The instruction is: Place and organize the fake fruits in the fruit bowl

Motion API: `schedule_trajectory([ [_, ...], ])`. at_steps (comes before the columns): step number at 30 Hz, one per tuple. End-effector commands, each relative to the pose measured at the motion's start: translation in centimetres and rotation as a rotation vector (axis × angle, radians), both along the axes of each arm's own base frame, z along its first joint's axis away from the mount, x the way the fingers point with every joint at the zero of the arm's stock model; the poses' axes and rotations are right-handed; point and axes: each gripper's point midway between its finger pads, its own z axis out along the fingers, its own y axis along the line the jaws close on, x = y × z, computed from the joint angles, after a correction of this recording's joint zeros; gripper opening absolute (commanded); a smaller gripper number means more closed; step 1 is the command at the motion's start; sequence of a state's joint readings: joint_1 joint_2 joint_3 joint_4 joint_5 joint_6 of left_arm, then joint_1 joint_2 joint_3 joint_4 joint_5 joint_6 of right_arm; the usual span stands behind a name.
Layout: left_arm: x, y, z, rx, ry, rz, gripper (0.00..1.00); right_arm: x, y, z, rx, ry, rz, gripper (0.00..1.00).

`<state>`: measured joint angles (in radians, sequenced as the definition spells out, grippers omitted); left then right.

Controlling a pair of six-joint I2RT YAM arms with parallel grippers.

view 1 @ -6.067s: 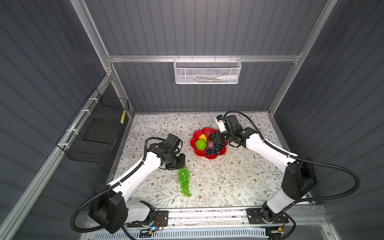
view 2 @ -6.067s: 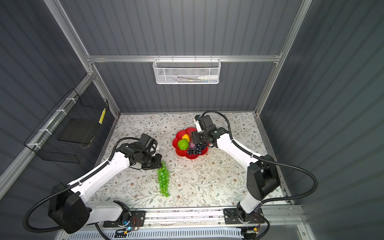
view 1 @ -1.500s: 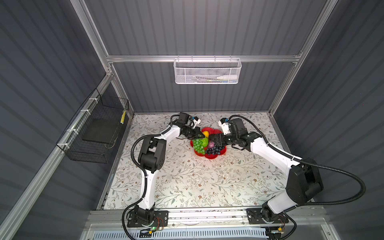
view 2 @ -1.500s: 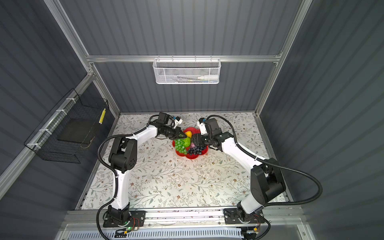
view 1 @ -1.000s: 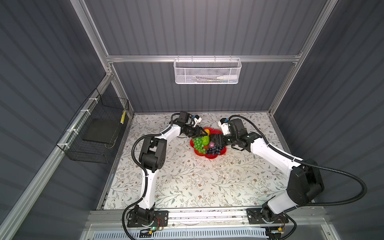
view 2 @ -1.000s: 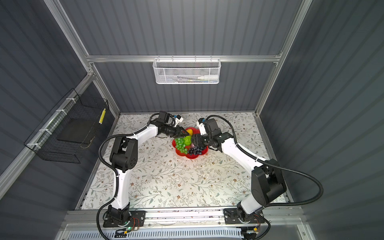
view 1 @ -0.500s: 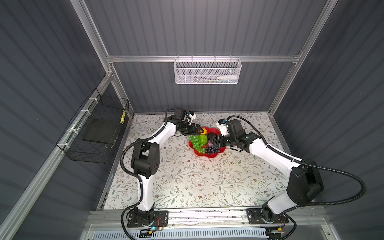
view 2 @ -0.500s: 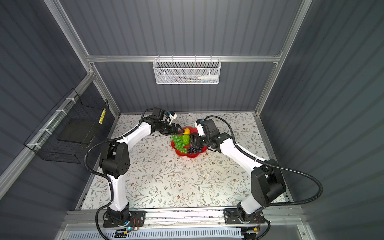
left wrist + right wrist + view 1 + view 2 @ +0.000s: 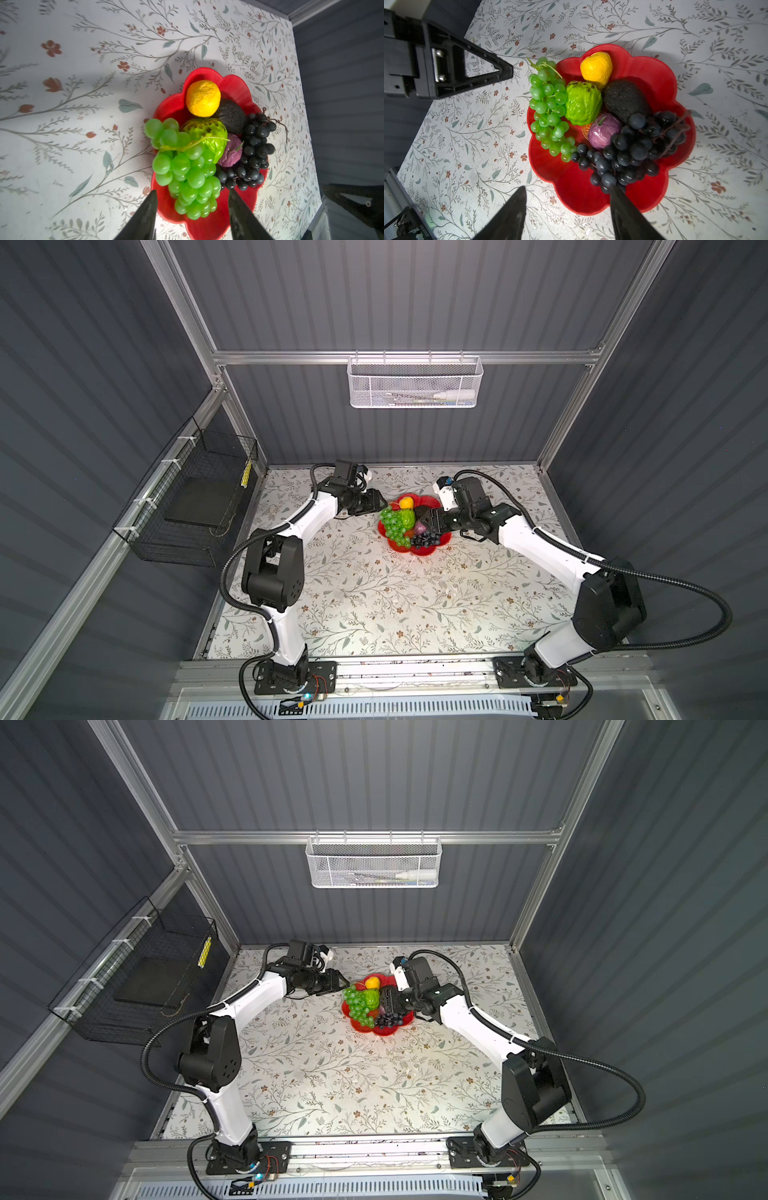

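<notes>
The table (image 9: 374,593) has a pale cover printed with thin branches and small red flowers. Dark grey ribbed walls (image 9: 374,302) on an aluminium frame (image 9: 407,357) close it on three sides.

The fruit bowl (image 9: 654,68), red and shaped like a flower, stands on the table toward the back wall. All six fake fruits lie in it. The bright green bumpy fruit (image 9: 582,102) is near the middle of the bowl. The green grape bunch (image 9: 548,108) lies against it and hangs partly over the rim. The yellow fruit (image 9: 596,67), the black avocado (image 9: 623,97) and the small purple fruit (image 9: 604,133) touch each other. The dark grape bunch (image 9: 633,145) covers the rim on the opposite side from the green grapes.

Behind the bowl, a white mesh basket (image 9: 413,383) hangs on the back wall. It holds a pale thing that I cannot identify. Far from the bowl, on the side wall, a black wire basket (image 9: 187,506) holds a flat dark thing (image 9: 199,502).

The left gripper (image 9: 191,192) is just beside the bowl, on the side of the green grapes. Its jaws are apart and hold nothing. The right gripper (image 9: 566,189) is over the bowl's other side, also parted and empty.
</notes>
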<state>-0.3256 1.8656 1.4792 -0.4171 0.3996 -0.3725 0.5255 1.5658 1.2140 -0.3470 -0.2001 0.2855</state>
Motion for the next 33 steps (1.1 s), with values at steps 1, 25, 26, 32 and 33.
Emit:
schedule_trajectory([
  [1, 0.6, 1.0, -0.5, 0.005, -0.004, 0.084, 0.48, 0.4, 0.4, 0.4, -0.008, -0.005, 0.008, 0.64],
  [25, 3.6, -3.9, -5.2, -0.235, 0.044, -0.04, 0.29, 0.4, 0.4, -0.8, -0.033, 0.023, 0.01, 0.64],
  [26, 3.6, -4.0, -5.2, -0.241, 0.043, -0.048, 0.29, 0.4, 0.4, -0.8, -0.031, 0.026, 0.01, 0.64],
  [32, 3.4, -4.5, -5.4, -0.262, 0.05, -0.077, 0.32, 0.4, 0.6, -0.9, -0.025, 0.034, 0.01, 0.64],
  [33, 3.4, -4.6, -5.6, -0.265, 0.059, -0.082, 0.33, 0.4, 0.7, -0.9, -0.025, 0.034, 0.013, 0.64],
])
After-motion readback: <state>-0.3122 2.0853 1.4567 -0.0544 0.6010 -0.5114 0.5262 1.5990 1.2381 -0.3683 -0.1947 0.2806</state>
